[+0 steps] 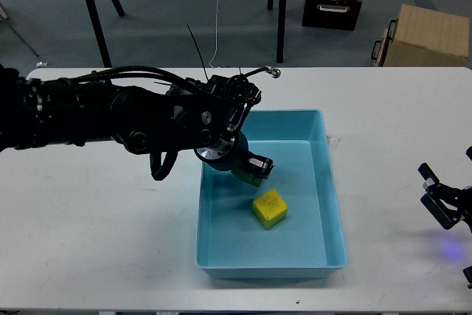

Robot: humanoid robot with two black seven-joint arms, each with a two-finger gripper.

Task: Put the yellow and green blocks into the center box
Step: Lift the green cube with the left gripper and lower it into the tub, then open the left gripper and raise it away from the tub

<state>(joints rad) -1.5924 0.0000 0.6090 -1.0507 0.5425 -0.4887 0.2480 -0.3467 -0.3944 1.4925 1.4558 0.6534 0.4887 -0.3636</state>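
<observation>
Yellow block [269, 208] corner-forward in tray [335, 204], green block [249, 175] gripped

1. Table [88, 256]: spans the whole width of the view; all the items below except 7 lie on or over it.
2. Tray [335, 204]: rests on the table, right of centre.
3. First block [269, 209]: lies inside the tray, near the middle of its floor.
4. Second block [249, 175]: inside the tray, up and left of the first, between the fingers of the left gripper [254, 169].
5. Left arm: reaches from the left edge over the tray's left rim.
6. Right gripper [442, 201]: at the right edge, well apart from the tray.
7. Cardboard box [428, 35]: on the floor behind the table, far right.
</observation>
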